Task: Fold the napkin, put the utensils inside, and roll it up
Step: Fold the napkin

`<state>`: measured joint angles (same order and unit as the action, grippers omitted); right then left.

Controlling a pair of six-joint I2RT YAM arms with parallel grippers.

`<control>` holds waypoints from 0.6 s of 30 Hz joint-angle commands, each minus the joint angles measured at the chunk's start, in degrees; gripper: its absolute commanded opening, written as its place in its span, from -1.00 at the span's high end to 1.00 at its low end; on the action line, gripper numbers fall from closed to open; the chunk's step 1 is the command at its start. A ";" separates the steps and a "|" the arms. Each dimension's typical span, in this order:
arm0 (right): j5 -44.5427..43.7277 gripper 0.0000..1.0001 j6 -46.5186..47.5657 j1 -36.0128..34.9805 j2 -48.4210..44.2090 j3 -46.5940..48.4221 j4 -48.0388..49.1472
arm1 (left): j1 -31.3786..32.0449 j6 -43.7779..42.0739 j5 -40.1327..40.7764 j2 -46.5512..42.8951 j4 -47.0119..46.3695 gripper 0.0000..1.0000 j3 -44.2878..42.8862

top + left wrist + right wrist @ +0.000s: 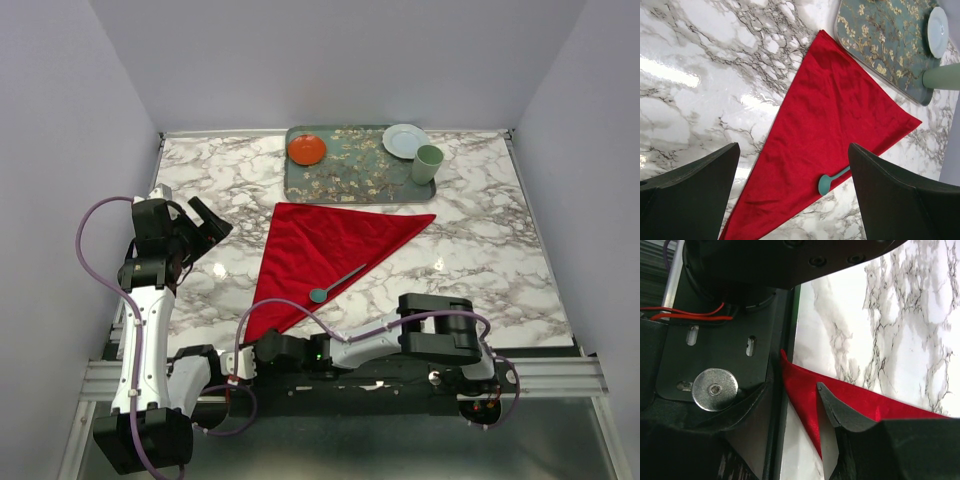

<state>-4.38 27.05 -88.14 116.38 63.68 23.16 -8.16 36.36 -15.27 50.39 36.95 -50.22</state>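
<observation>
two grippers stand by a red napkin folded to a triangle: nearest, the right gripper lies at the table's front edge, jaws part-way apart astride the napkin's near corner, not clamped; the left gripper hovers left of it, jaws wide and empty. one teal spoon lies on the napkin's right edge; just beyond the napkin, a floral tray carries an orange-red plate, pale plate and green cup.

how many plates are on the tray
2: an orange-red plate at the tray's left end, a pale plate at its right end beside the green cup. None seems hidden.
</observation>
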 commanded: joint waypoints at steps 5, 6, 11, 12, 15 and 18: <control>-0.89 0.13 -0.86 0.77 3.41 0.30 3.47 | -0.10 -0.32 -1.87 0.15 -0.30 -0.97 -2.08; -1.07 0.13 -0.86 0.77 3.50 0.48 3.47 | -0.10 -0.41 -2.05 0.06 -0.21 -0.97 -2.08; -1.50 0.13 0.29 0.77 4.91 1.53 3.30 | -0.01 -0.41 -2.40 0.06 -0.30 -0.97 -1.90; -1.85 0.13 0.29 0.86 5.17 1.62 3.30 | -0.10 -0.41 -2.40 0.06 -0.30 -0.97 -1.99; -3.26 0.14 0.29 0.86 6.05 2.06 3.30 | -0.10 -0.50 -2.66 -0.03 -0.30 -0.97 -1.90; -3.88 0.24 0.29 0.77 6.58 2.94 2.33 | -0.10 -0.41 -2.66 -0.03 -0.30 -0.97 -1.81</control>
<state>-6.20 27.07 -87.48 120.46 64.66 26.11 -8.16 36.36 -16.27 50.70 36.95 -50.24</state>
